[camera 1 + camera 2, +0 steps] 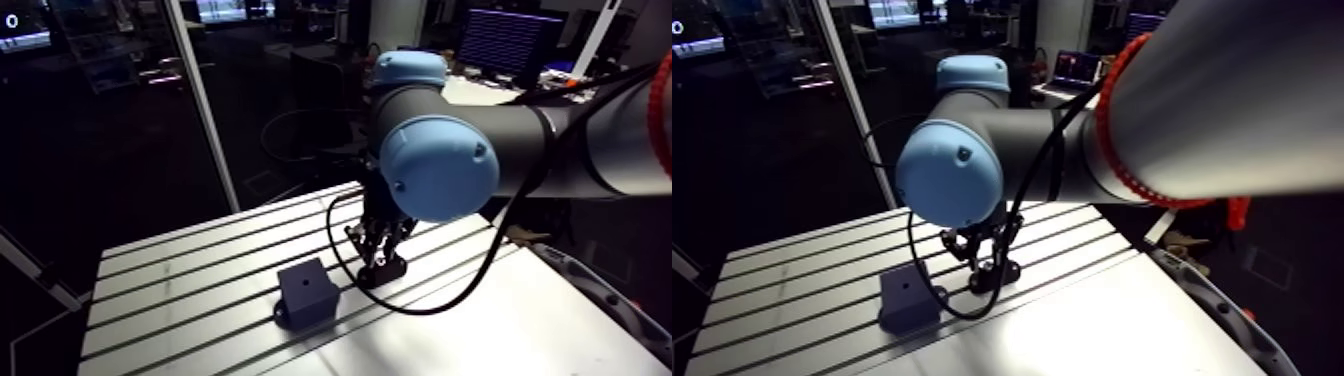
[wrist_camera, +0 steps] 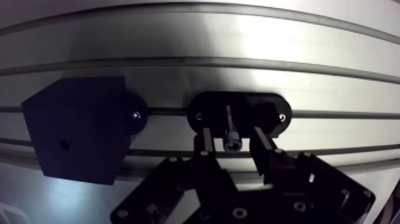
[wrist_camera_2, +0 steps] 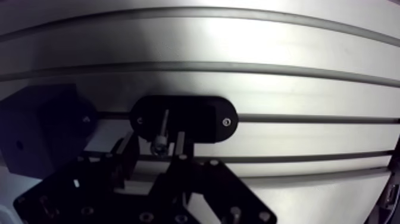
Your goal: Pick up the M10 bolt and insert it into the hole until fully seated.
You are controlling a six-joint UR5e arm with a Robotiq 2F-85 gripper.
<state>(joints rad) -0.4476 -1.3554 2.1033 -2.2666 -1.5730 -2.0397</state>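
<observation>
Nothing lifted yet: the M10 bolt [image 2: 229, 122] rests on its black holder [image 2: 269, 111] on the counter [image 2: 238, 36], gripper [image 2: 231, 136] fingers apart either side. Grasping it and seating it in the block [image 2: 74, 137] to its left remain.

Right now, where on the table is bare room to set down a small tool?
Bare: the slotted table beyond the black block, away from the gripper, and the smooth panel nearer the camera. Crowded: block, black holder and gripper stand close together.
</observation>
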